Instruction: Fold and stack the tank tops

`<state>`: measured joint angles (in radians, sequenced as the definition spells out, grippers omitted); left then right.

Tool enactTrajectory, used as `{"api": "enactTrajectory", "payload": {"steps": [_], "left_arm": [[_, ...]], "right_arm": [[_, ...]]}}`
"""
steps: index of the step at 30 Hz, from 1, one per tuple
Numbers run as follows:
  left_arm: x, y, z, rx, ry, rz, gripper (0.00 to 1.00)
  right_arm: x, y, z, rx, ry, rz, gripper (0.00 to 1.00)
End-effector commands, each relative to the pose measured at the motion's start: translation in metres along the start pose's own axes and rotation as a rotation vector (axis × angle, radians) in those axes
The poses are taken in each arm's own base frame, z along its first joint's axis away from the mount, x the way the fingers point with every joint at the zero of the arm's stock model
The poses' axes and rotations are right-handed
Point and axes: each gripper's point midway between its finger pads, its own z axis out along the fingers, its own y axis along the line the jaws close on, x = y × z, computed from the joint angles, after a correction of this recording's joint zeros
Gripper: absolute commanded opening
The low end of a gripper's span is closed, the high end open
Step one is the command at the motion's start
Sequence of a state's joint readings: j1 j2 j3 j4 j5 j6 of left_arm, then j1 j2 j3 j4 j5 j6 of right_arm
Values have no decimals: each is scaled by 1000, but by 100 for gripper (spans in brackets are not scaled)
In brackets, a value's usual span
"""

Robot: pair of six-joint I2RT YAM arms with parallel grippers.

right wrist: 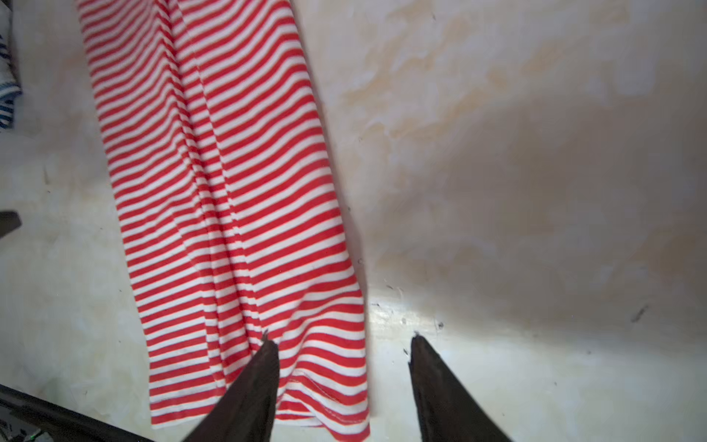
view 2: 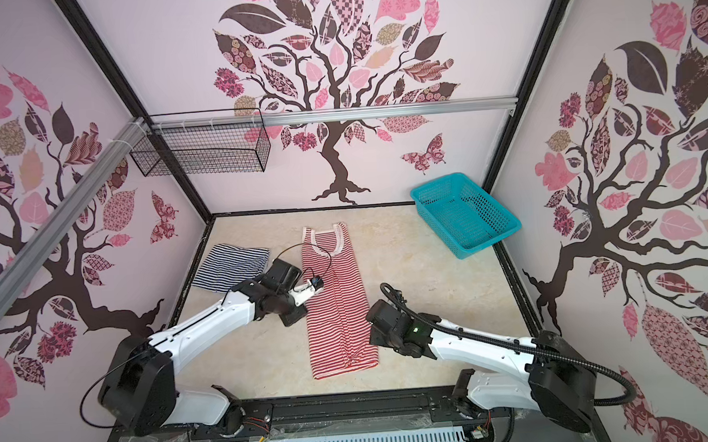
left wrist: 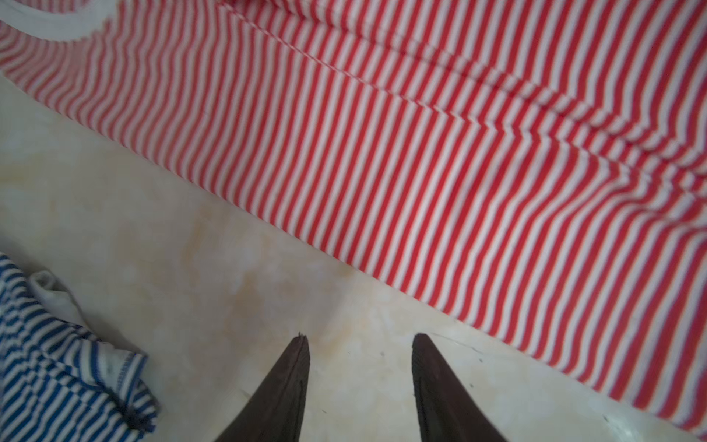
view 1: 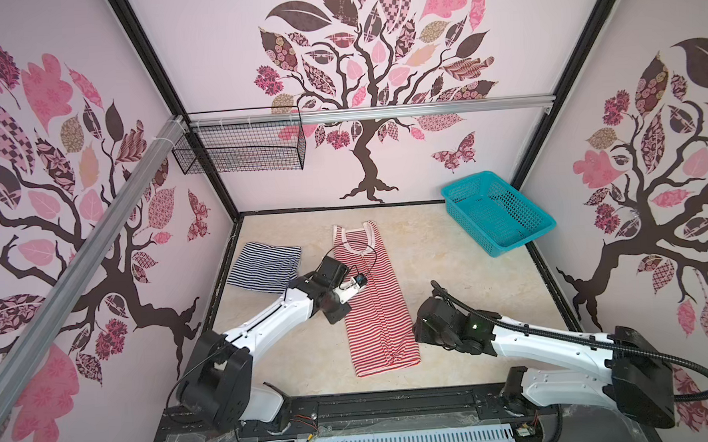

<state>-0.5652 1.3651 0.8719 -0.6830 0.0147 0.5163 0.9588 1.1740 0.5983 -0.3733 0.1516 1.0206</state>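
Teal basket (view 1: 524,240) sits well apart from the red-striped top (view 1: 373,312)

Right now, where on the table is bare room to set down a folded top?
Free: the table between the red top and the basket. Crowded: between the navy top and red top, where the left gripper hangs.

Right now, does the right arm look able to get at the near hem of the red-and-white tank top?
Probably yes. The right arm is beside the red-and-white tank top. Its jaws stand open, with one tip over the hem's corner, and nothing lies between them.
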Motion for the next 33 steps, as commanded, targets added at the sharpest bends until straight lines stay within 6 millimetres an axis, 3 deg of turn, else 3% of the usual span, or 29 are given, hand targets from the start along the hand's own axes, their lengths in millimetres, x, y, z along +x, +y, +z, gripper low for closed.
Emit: {"api": "enactTrajectory", "payload": {"steps": [1, 5, 11, 23, 26, 33], "left_arm": [[6, -28, -16, 65, -67, 42, 49], [25, -58, -21, 7, -86, 162, 50], [28, -96, -35, 39, -157, 248, 51], [13, -103, -8, 49, -104, 333, 56], [14, -110, -7, 80, -113, 345, 57], [27, -138, -4, 137, -112, 457, 58]], "right_arm": [[9, 13, 1, -85, 50, 6, 60], [31, 8, 13, -108, 136, 41, 57], [59, -5, 21, -124, 232, 92, 49], [82, -6, 28, -105, 295, 90, 41], [86, -7, 29, -110, 302, 96, 32], [72, 6, 16, -161, 251, 102, 11]]}}
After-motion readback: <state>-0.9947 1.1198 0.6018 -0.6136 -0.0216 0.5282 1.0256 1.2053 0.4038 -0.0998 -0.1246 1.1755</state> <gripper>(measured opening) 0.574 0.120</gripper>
